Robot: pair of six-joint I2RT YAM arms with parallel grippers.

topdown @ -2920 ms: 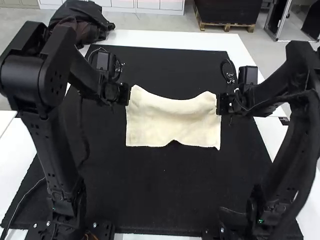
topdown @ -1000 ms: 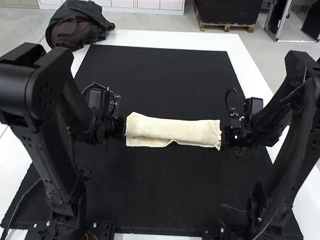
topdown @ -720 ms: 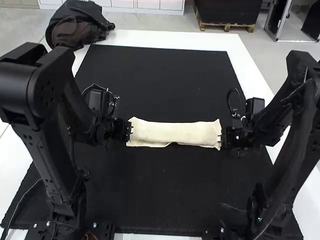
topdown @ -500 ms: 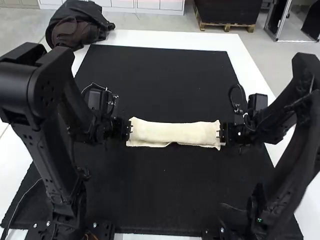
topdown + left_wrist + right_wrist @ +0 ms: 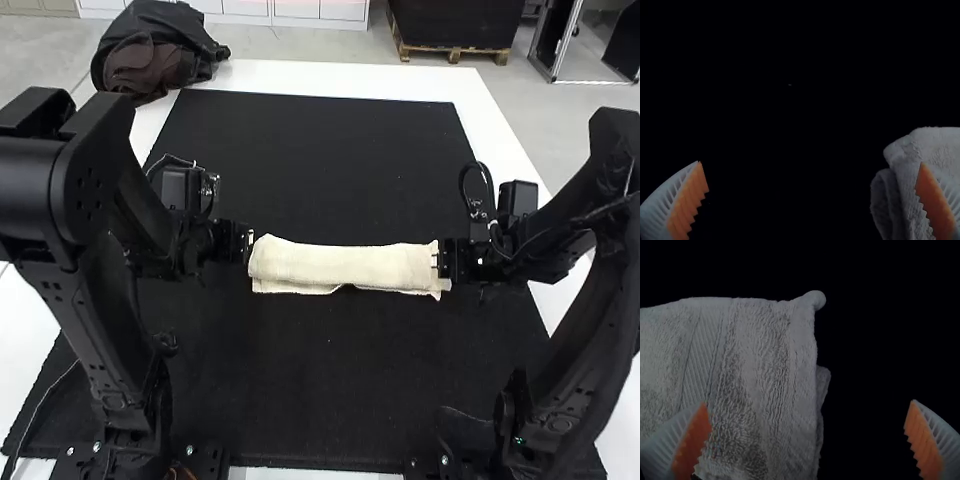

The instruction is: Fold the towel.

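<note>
Fingers [image 5: 687, 205] of left gripper [image 5: 810, 162] and right gripper [image 5: 809, 402] stand apart beside the towel [image 5: 345, 265], strip-folded; final squaring apparently remains.

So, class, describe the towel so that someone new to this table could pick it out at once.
On the white table lies a large black mat. Near its middle, between the left gripper and the right gripper, lies the towel, folded into a narrow strip. It is cream, unlike the dark bunched heap at the table's far left corner.
</note>
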